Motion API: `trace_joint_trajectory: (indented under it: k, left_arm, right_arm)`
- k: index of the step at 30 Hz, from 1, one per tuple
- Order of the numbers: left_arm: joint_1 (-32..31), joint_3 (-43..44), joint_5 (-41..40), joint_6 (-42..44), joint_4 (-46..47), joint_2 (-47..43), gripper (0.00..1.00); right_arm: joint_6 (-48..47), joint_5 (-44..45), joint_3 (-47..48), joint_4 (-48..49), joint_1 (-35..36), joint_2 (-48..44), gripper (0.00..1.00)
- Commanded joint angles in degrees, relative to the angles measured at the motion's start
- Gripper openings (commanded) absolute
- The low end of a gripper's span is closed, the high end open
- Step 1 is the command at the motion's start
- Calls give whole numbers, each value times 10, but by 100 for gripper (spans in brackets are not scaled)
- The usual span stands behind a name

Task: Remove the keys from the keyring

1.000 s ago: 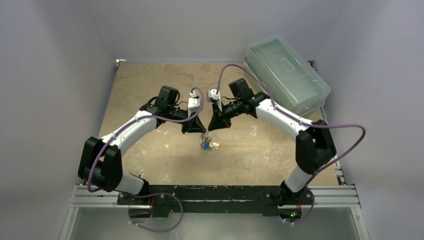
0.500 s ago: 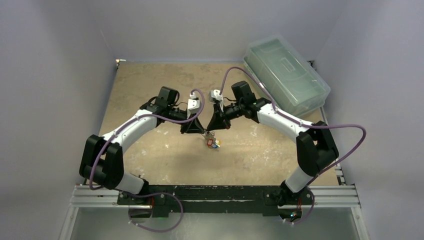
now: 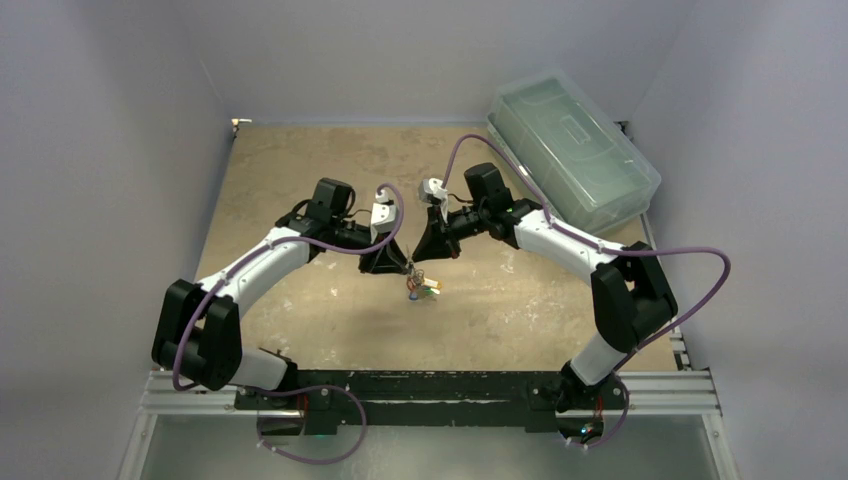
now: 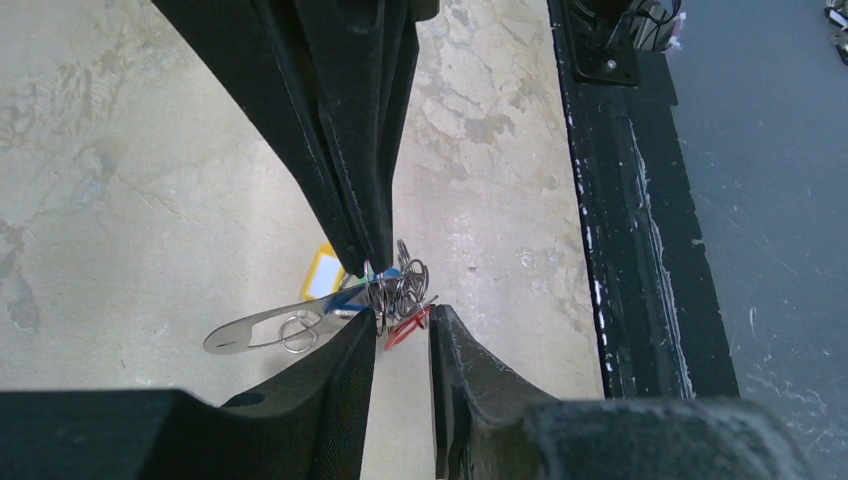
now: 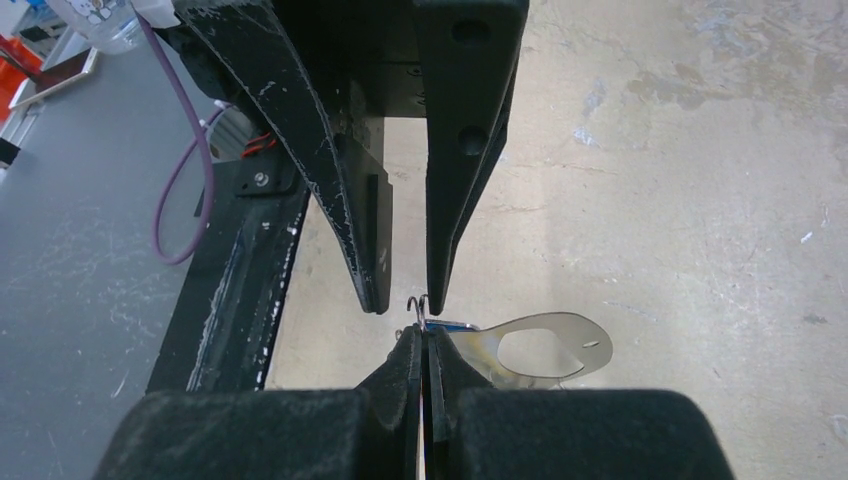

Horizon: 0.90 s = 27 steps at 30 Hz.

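The keys [image 3: 421, 286] hang in the air between my two grippers, above the middle of the tan table. In the left wrist view the keys [image 4: 398, 290] are a clump of wire rings with red, blue and yellow-white tags. The flat silver keyring [image 4: 255, 331] sticks out to the left of the clump. My right gripper [image 5: 421, 335] is shut on the clump's wire rings, and the keyring [image 5: 560, 350] juts out beside its tips. My left gripper [image 4: 400, 318] is open. Its fingertips [image 4: 362, 325] stand on either side of the rings and the red tag.
A clear lidded plastic box [image 3: 572, 150] lies at the back right corner. The black base rail [image 3: 430, 385] runs along the near edge and also shows in the left wrist view [image 4: 640, 200]. Grey walls close in both sides.
The left arm has drawn a little to the left. The right gripper has hardly moved. The hanging keys have swung and still sit under the fingertips.
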Motion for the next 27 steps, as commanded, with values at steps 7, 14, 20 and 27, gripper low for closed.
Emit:
trace_joint_trajectory:
  k: [7,14,20,27]
  left_arm:
    - [2,17,40,-42,36,-17,5]
    - [3,33,24,-60,32,-15,0]
    - [1,45,20,-55,15,-4,0]
    - [-7,60,22,-14,-36,15,0]
  right_arm:
    - [20,-33,-4,34,-4,-17,0]
    - [-64,-24,39,-82,-3,3,15]
    - [-124,-6,90,-185,-3,16,27]
    - [-161,-4,157,-264,-4,49,37]
